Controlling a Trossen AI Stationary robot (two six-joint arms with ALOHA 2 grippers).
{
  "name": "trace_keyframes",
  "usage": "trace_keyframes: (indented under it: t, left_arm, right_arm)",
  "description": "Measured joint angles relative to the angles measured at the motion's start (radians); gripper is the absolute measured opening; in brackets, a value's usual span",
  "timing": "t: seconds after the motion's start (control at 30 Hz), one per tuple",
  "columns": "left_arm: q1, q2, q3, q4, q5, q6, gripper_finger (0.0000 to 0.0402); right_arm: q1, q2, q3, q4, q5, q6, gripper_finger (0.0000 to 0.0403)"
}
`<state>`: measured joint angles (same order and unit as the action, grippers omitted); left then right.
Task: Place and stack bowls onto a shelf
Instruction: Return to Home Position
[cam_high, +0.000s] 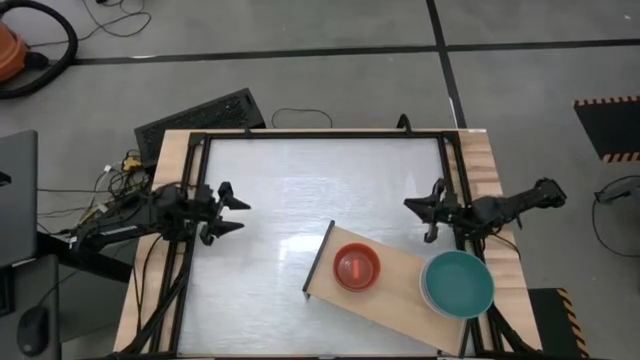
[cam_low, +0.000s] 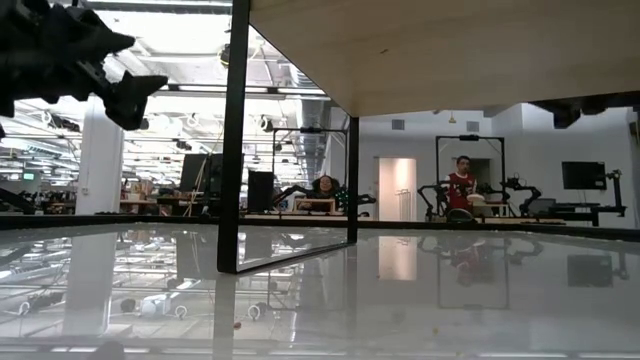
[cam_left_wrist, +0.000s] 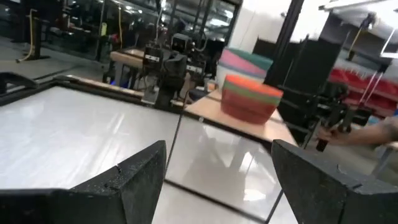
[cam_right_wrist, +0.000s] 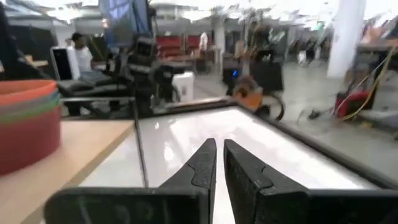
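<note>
Homing step. Both stacks sit on the shelf (cam_high: 400, 292): the red-topped stack (cam_high: 356, 267) near its dark-edged end, the teal-topped stack (cam_high: 457, 284) at the other end. I see no bowls off the shelf, so stacking looks done.

My left fingers (cam_left_wrist: 142, 175) are spread wide and hold nothing. They hang over the worktop (cam_high: 290, 180), well apart from the shelf, out past its dark edge. My right fingers (cam_right_wrist: 208, 163) are pressed almost together, empty, off the shelf's long side and nearer the teal-topped stack.

To do this well:
- Right arm: raise first, then pull back. No sweep over the shelf; light plastic stacks would likely tip at a brush.
- Left arm: path looks free.
- Both go slowly.
</note>
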<state>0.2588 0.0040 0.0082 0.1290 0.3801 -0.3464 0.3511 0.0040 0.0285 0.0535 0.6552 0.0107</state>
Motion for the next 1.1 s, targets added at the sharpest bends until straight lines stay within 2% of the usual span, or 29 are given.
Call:
trace_keyframes:
  t: [0.13, 0.4, 0.5, 0.57, 0.7, 0.8, 0.9, 1.1]
  left_arm:
    - [0.000, 0.000, 0.000, -0.030, 0.005, 0.046, 0.0279]
    - [0.000, 0.000, -0.001, -0.042, 0.007, 0.121, 0.0279]
    - [0.002, 0.000, -0.001, -0.042, 0.020, 0.098, 0.0279]
    - [0.012, 0.000, 0.003, -0.050, 0.104, 0.062, 0.0279]
    - [0.054, 0.000, 0.011, -0.082, 0.341, 0.003, 0.0279]
    - [0.095, 0.000, 0.011, -0.090, 0.449, -0.004, 0.0279]
    - [0.134, 0.000, 0.012, -0.087, 0.421, 0.046, 0.0279]
    - [0.165, 0.000, 0.007, -0.064, 0.240, 0.101, 0.0279]
  right_arm:
    - [-0.001, 0.018, -0.020, 0.049, 0.001, -0.018, 0.0059]
    - [0.000, 0.009, -0.021, 0.033, 0.000, -0.003, 0.0059]
    - [0.000, 0.008, -0.021, 0.032, 0.000, -0.003, 0.0059]
    - [0.000, 0.009, -0.021, 0.034, 0.000, 0.000, 0.0059]
    - [0.000, 0.008, -0.021, 0.029, -0.002, 0.032, 0.0059]
    - [0.000, 0.009, -0.021, 0.026, -0.003, 0.020, 0.0059]
    - [-0.003, 0.009, -0.022, 0.026, -0.003, -0.015, 0.0059]
    - [-0.006, 0.010, -0.022, 0.025, -0.004, 0.032, 0.0059]
